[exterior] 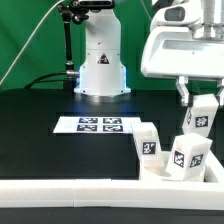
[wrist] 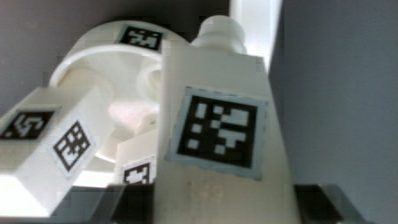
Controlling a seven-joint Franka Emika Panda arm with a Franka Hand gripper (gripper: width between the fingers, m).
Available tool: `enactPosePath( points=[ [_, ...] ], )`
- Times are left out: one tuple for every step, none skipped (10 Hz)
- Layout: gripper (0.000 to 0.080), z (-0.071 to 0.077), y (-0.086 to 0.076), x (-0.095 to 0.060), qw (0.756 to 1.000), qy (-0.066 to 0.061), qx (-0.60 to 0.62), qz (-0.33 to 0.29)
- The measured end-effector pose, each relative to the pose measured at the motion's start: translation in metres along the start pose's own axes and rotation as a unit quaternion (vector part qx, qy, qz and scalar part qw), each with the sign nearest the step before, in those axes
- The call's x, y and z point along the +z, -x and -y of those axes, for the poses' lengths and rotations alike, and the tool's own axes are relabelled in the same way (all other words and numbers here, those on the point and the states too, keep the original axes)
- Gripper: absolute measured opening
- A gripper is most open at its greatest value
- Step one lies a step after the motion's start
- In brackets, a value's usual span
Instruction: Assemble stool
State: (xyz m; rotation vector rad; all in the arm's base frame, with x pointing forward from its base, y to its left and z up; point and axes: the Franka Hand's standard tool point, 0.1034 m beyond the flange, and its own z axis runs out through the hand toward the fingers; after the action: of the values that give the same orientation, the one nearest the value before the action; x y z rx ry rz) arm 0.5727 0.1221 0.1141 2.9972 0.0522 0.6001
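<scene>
Leg under the claw (exterior: 200, 116) (wrist: 217, 120): We find it upright at the exterior view's right, directly beneath the claw, with its lower end hidden behind another leg. In the wrist view a round peg shows at its far end, beside the seat and, as far as we can tell, not yet in it.
Handling: We judge it light, stiff moulded plastic. It looks smooth enough to slip or twist under a loose hold. It does not seem fragile, though the peg looks the weakest part.
Where to hold: The two flat opposite sides of the block, well clear of the peg, offer the best purchase.
Claw (exterior: 200, 98) (wrist: 214, 208): Its dark fingers (wrist: 347, 205) stand one on each side of the leg. The edges are blurred, but the pads press on it.
Seat (wrist: 89, 70): A round white ring with tags on its wall lies just beside the leg.
Other legs: The near leg (exterior: 188, 152) and the side leg (exterior: 148, 143) stand upright close in front, leaving little room on that side.
Edges: The rail (exterior: 80, 190) runs along the front, near the legs. We judge it a snag risk for any low sweep.
Open room: The table (exterior: 40, 130) lies bare toward the exterior view's left. The marker board (exterior: 95, 124) lies flat there and the arm's base (exterior: 100, 65) stands behind it, well apart from the legs.
</scene>
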Motion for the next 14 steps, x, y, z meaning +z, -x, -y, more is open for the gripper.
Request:
enactPosePath(
  points=[
    [0.0327, -0.001, -0.012, -0.002, 1.000, 0.001, -0.017, -0.004],
    [0.0327, 0.000, -0.016, -0.002, 1.000, 0.002, -0.020, -0.007],
    [0.0327, 0.000, -0.013, 0.000, 1.000, 0.002, -0.020, -0.005],
    [0.0327, 0.000, -0.013, 0.000, 1.000, 0.002, -0.020, -0.005],
    [0.0327, 0.000, -0.013, 0.000, 1.000, 0.002, -0.020, -0.005],
    [0.0327, -0.001, -0.014, 0.001, 0.999, 0.004, -0.034, -0.007],
    [0.0327, -0.004, -0.015, 0.003, 0.998, 0.008, -0.056, -0.011],
    [0.0327, -0.008, -0.022, 0.003, 0.997, 0.011, -0.079, -0.015],
    [0.0327, -0.011, -0.029, 0.002, 0.996, 0.013, -0.085, -0.016],
    [0.0327, -0.011, -0.029, 0.002, 0.996, 0.014, -0.084, -0.022],
    [0.0327, -0.012, -0.029, 0.003, 0.996, 0.014, -0.084, -0.021],
    [0.0327, -0.012, -0.029, 0.003, 0.996, 0.014, -0.084, -0.022],
    [0.0327, -0.012, -0.030, -0.001, 0.994, 0.013, -0.084, -0.065],
    [0.0327, -0.010, -0.018, 0.002, 0.994, 0.012, -0.087, -0.063]
  ],
)
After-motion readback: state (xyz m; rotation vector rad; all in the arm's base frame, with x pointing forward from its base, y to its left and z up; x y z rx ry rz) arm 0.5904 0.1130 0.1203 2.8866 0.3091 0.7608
